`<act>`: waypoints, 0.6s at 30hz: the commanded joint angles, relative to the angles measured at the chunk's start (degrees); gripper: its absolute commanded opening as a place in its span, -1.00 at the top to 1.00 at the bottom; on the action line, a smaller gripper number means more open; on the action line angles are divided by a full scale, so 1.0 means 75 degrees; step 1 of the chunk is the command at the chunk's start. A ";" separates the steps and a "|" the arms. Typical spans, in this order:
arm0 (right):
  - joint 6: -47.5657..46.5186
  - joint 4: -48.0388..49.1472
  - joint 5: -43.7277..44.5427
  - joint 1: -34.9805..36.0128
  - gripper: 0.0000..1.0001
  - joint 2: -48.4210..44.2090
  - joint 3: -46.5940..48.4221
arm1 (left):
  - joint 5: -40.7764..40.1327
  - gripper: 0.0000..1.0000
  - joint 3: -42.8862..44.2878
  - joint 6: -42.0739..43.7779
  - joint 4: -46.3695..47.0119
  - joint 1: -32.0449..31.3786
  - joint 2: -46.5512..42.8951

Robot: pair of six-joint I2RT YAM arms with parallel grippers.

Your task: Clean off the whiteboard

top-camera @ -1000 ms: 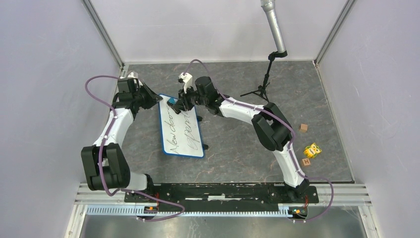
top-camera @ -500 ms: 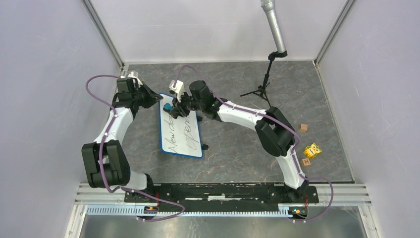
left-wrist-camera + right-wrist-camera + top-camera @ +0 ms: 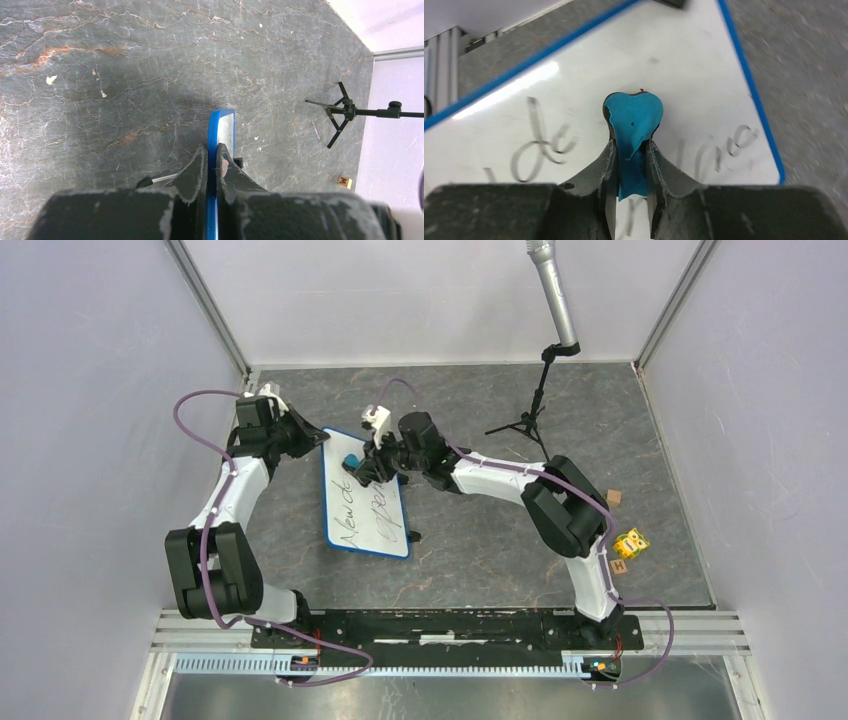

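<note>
The left gripper (image 3: 212, 150) has its fingers pressed together on the blue rim of the whiteboard (image 3: 227, 125). Just past the fingertips the rim's rounded corner sticks out, with a narrow strip of white face to its right. Beyond that corner the grey table (image 3: 125, 60) lies bare up to the far wall. Off to the right of the fingers, well apart, stands a microphone stand (image 3: 345, 110) on tripod legs, with a small wooden block (image 3: 343, 180) near it.

The right gripper (image 3: 631, 145) is clamped on a blue eraser (image 3: 633, 117), whose rounded end shows past the fingertips and lies against the whiteboard (image 3: 664, 50). Black handwriting (image 3: 544, 150) runs on both sides of the fingers. Ahead of the eraser the face is blank up to the blue rim. To the right of the fingers the rim curves into a corner, and grey table lies outside it.

From above, the whiteboard (image 3: 390, 535) is held up at a tilt between the arms. The left gripper (image 3: 322, 442) grips its far left corner and the right gripper (image 3: 360, 468) sits over its far end with the eraser (image 3: 351, 460). The handwriting (image 3: 362, 508) fills the face on the base side of the right fingers. Open table (image 3: 470, 530) lies to the right of the board. The microphone stand (image 3: 525, 425) is beyond the right fingers, to their right. Wooden blocks (image 3: 613, 497) and a yellow toy (image 3: 630, 541) sit well apart, towards the right wall.
</note>
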 commanded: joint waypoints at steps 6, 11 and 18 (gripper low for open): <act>0.0518 -0.0250 0.0362 -0.0254 0.92 0.0296 0.0079 | 0.0209 0.57 -0.0105 0.0339 -0.0131 -0.0135 -0.0203; 0.0067 -0.0160 0.0278 0.0253 0.91 0.0141 0.0235 | 0.0207 0.50 -0.0105 0.0354 -0.0168 -0.0136 -0.0195; 0.0309 0.0271 0.0353 0.0310 0.91 0.0101 0.0345 | 0.0255 0.84 -0.0100 0.0468 -0.0156 -0.0137 -0.0141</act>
